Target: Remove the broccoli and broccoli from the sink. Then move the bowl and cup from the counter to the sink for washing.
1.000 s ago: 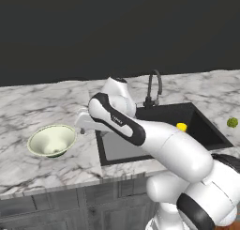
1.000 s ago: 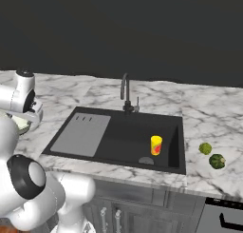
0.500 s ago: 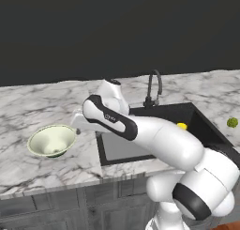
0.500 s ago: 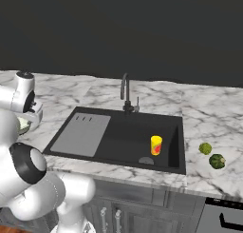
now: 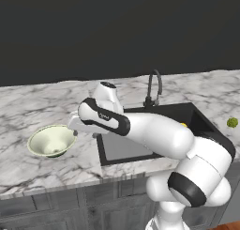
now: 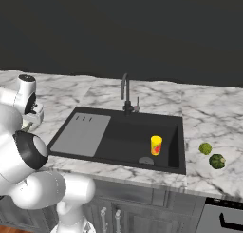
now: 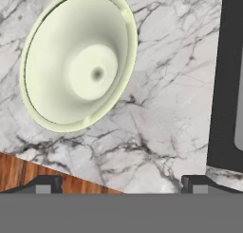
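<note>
The pale cream-green bowl (image 5: 51, 141) sits upright on the marble counter (image 5: 28, 107), left of the black sink (image 5: 140, 144). My gripper (image 5: 74, 126) hangs just right of the bowl and above it. In the hand view the bowl (image 7: 78, 61) lies at the upper left, and my gripper (image 7: 121, 184) is open with nothing between its fingertips (image 7: 47, 183). The yellow cup (image 6: 156, 145) stands upright inside the sink (image 6: 118, 137). Both broccoli florets, the yellowish one (image 6: 205, 148) and the darker one (image 6: 217, 160), lie on the counter right of the sink.
A dark gooseneck tap (image 6: 126, 92) rises behind the sink, and a grey flat panel (image 6: 85, 132) covers its left part. The sink's dark edge (image 7: 230, 84) runs down the right of the hand view. The counter's front edge and wooden floor (image 7: 28, 175) show at lower left.
The arm has swung left from the sink's left edge towards the bowl, and the hand has come lower. The gripper stays open. Bowl, cup and broccoli have not moved.
</note>
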